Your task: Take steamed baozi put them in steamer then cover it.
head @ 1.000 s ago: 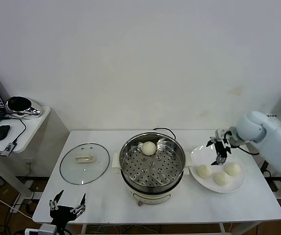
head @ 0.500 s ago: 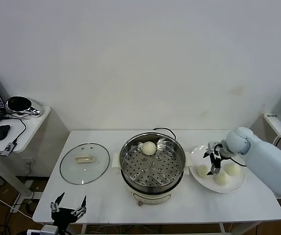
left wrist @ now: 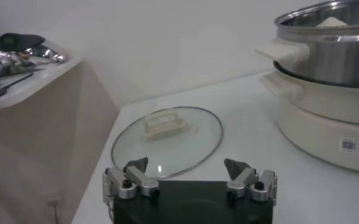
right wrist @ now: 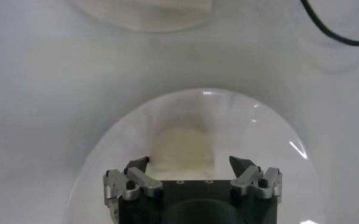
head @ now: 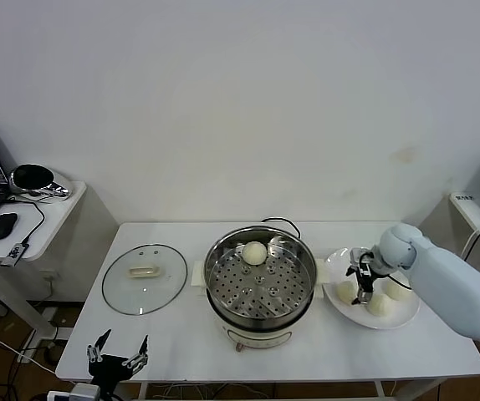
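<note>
The steamer (head: 260, 280) stands mid-table with one baozi (head: 254, 252) on its perforated tray, toward the back. Three more baozi (head: 380, 305) lie on a white plate (head: 339, 261) to its right. My right gripper (head: 362, 280) hangs open, low over the plate, by the left baozi (head: 346, 291). In the right wrist view that bun (right wrist: 182, 149) lies just ahead of the open right gripper (right wrist: 189, 164), in line with the gap between its jaws. The glass lid (head: 145, 278) lies flat left of the steamer. My left gripper (head: 116, 355) waits open at the front left.
A black cable (right wrist: 331, 30) runs behind the steamer. The left wrist view shows the lid (left wrist: 167, 140) ahead of the left gripper (left wrist: 188, 165) and the steamer (left wrist: 331, 61) beside it. A side desk (head: 22, 221) with a mouse stands left.
My right gripper has dropped from above the plate down to the left bun. The left arm has hardly moved.
</note>
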